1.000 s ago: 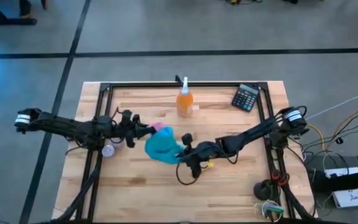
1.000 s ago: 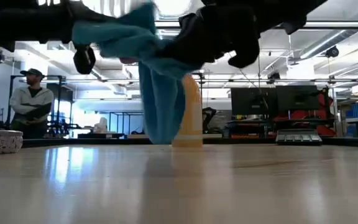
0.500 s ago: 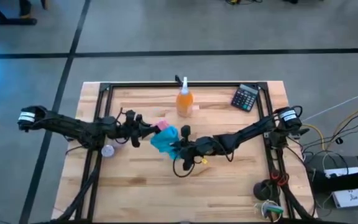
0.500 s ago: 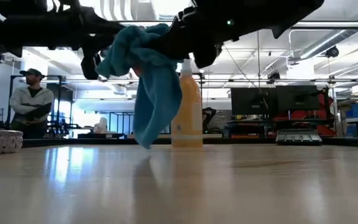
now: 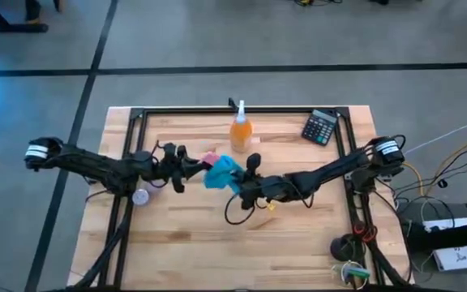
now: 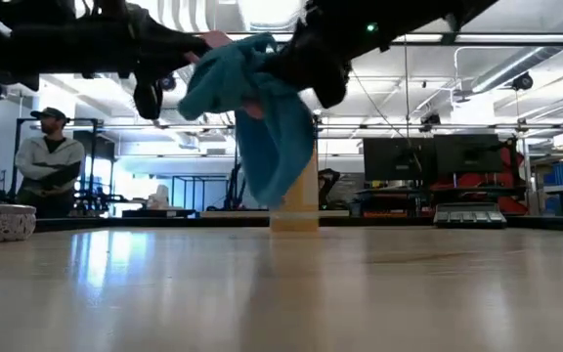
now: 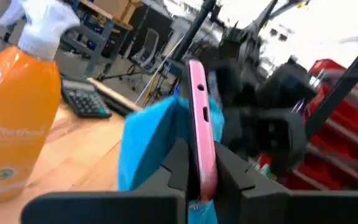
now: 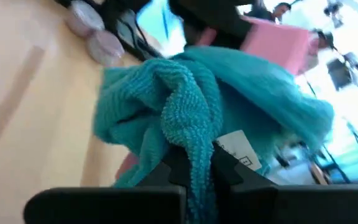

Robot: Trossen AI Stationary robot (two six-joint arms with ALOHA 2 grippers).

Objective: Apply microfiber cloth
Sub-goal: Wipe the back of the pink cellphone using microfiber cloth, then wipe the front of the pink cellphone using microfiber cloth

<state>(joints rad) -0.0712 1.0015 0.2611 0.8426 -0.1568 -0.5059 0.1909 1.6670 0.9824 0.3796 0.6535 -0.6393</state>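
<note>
The turquoise microfiber cloth [image 5: 221, 172] hangs bunched above the table's middle, clear of the wood in the low view [image 6: 267, 127]. My right gripper [image 5: 242, 180] reaches in from the right and is shut on it. My left gripper [image 5: 191, 166] reaches in from the left and is shut on a pink-cased phone [image 5: 210, 157]. The cloth lies against the phone's free end [image 7: 148, 149]. In the right wrist view the phone [image 8: 278, 46] shows behind the cloth [image 8: 185, 99]. My left gripper pinches the phone's near end [image 7: 199, 177] between its two fingers, one on each flat face. It comes in level from the table's left. The phone stands edge-on, sticking out past the fingers, lifted clear of the table. My right gripper pinches a bunched fold of the cloth [image 8: 194, 152] between its two fingers; several layers show. It comes in about level from the table's right. The cloth hangs slack below the fingers [image 6: 277, 166], clear of the table, and drapes against the phone.
An orange spray bottle [image 5: 241, 130] stands just beyond the grippers toward the far edge. A calculator [image 5: 321, 126] lies at the far right. A small round object [image 5: 141, 195] sits under the left arm. Black frame rails [image 5: 128, 162] run along the table's sides.
My right gripper has gone up and toward the far edge with the cloth. The cloth's lower end, which was down at the table, now hangs clear, and the cloth has bunched up against the phone. My left gripper has edged toward the right.
</note>
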